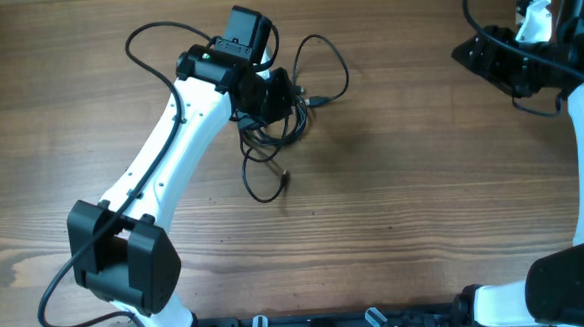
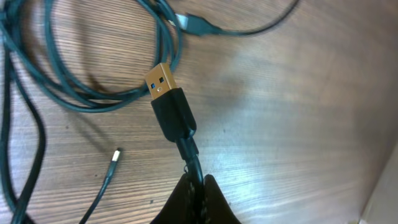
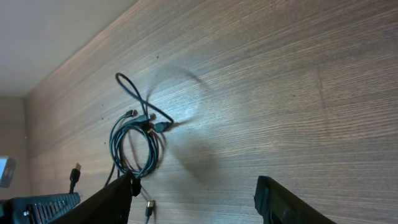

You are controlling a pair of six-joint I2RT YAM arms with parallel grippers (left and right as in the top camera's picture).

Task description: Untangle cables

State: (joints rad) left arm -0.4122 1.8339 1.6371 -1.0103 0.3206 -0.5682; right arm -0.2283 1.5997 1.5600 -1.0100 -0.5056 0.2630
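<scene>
The cables lie as a tangled black bundle on the wooden table, left of centre at the back, with loose loops spreading right and toward the front. My left gripper is over the bundle. In the left wrist view it is shut on a black cable just behind its USB plug, whose gold tip points away. Coiled strands and a small plug end lie beside it. My right gripper is open and empty, far right of the bundle.
The right arm sits at the table's back right corner with its own thick wires. The left arm's white link crosses the left half of the table. A thick arm wire loops at the back left.
</scene>
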